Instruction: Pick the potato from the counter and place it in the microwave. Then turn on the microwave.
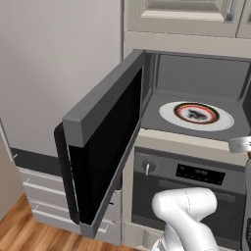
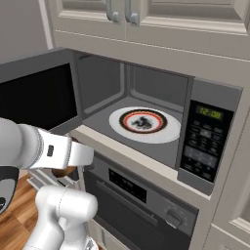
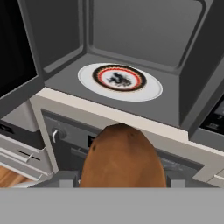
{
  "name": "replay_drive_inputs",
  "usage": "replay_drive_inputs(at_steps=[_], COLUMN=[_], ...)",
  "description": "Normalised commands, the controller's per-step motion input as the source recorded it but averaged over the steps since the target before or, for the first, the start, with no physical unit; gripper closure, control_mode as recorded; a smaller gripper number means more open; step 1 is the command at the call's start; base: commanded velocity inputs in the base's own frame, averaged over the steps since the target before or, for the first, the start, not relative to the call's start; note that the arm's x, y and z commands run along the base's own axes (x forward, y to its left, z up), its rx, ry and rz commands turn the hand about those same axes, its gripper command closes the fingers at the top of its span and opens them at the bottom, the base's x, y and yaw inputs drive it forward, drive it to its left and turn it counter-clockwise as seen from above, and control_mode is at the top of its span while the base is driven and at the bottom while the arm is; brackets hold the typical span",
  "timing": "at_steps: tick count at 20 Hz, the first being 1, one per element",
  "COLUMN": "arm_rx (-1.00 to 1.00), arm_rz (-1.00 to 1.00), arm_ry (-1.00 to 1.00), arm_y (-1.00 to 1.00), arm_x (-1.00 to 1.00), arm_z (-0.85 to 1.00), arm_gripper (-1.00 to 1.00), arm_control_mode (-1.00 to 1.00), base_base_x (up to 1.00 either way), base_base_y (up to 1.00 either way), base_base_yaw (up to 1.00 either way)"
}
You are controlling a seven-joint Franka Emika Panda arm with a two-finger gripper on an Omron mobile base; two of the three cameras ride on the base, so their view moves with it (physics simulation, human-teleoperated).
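The brown potato sat clamped in the gripper, outside the microwave. Its door stood wide open.

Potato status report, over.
Gripper shut on potato, in front of the microwave, below its opening. Door wide open, plate bare inside. Path in looks clear.

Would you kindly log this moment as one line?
phase: carry | gripper: shut on potato | microwave: door open | plate: bare | potato: outside, before opening
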Motion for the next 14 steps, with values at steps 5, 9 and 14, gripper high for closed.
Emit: replay_drive_inputs(at_steps=[5, 9, 14], arm_rx=[0.00, 0.00, 0.00], arm_rz=[0.00, 0.00, 0.00], arm_ry=[0.00, 0.00, 0.00], arm_y=[0.00, 0.00, 0.00], arm_x=[0.00, 0.00, 0.00], arm_z=[0.00, 0.00, 0.00], arm_gripper=[1.00, 1.00, 1.00], arm_control_mode=[1.00, 1.00, 1.00], base_base_x=[-0.28, -0.27, -0.26], base_base_y=[0.00, 0.00, 0.00], base_base_yaw=[0.00, 0.00, 0.00])
